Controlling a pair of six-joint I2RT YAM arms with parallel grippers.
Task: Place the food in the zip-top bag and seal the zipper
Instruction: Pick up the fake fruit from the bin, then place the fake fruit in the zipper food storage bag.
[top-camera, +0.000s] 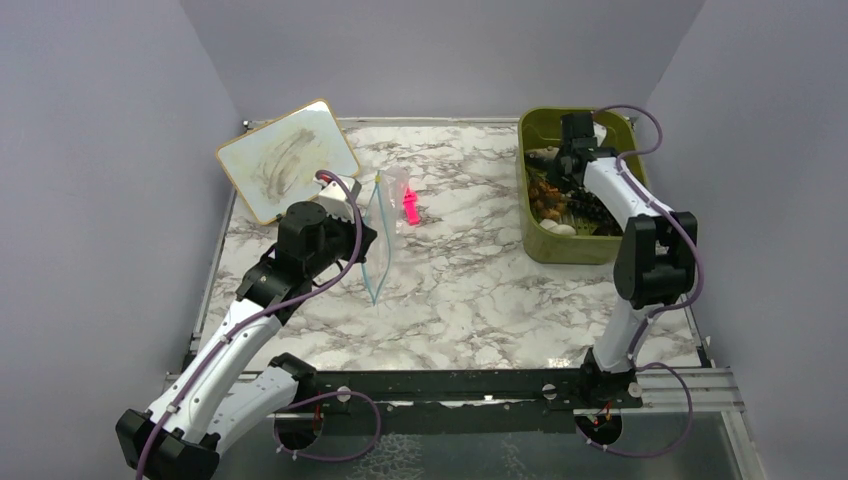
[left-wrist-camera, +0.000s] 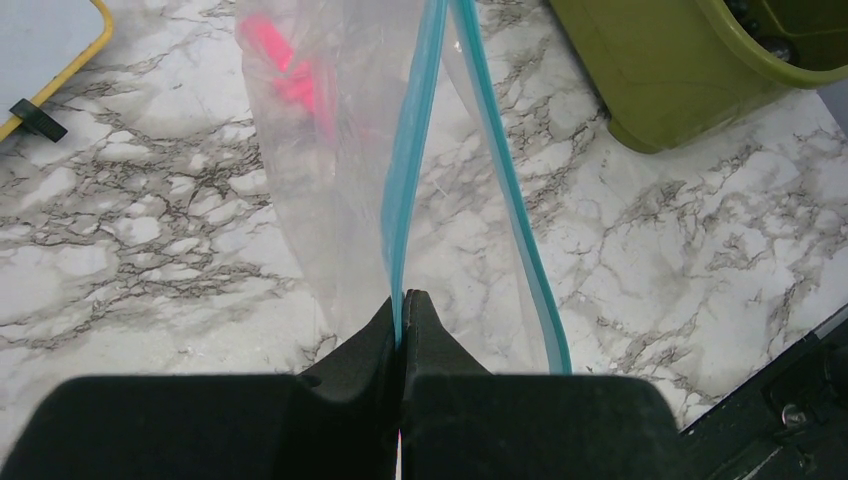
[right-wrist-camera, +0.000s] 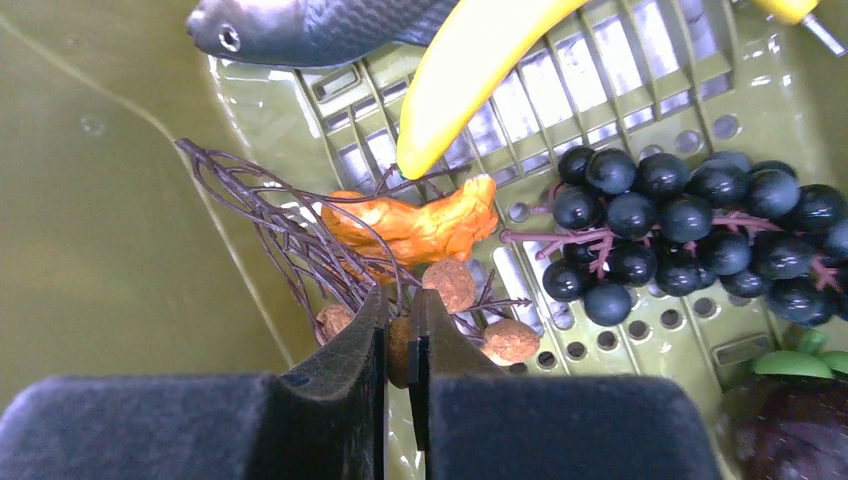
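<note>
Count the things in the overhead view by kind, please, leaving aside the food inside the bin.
Robot arms: 2
Whiteboard: 1
Clear zip-top bag: 1
Pink clip: 1
Olive-green bin: 1
Total: 6

Tabletop (top-camera: 470, 290): white marble pattern with grey veins
Bin (top-camera: 572, 250): olive-green plastic, at the far right of the tabletop, floor slotted and perforated
Clip (top-camera: 410, 208): bright pink, left of centre, well apart from the bin
Board (top-camera: 288, 160): white, smudged grey, pale frame, tilted at the far left corner
Tab (left-wrist-camera: 35, 118): 1 small black piece on the board's frame
Walls (top-camera: 440, 50): plain lavender-grey on 3 sides
Rail (top-camera: 450, 385): black, along the near edge
</note>
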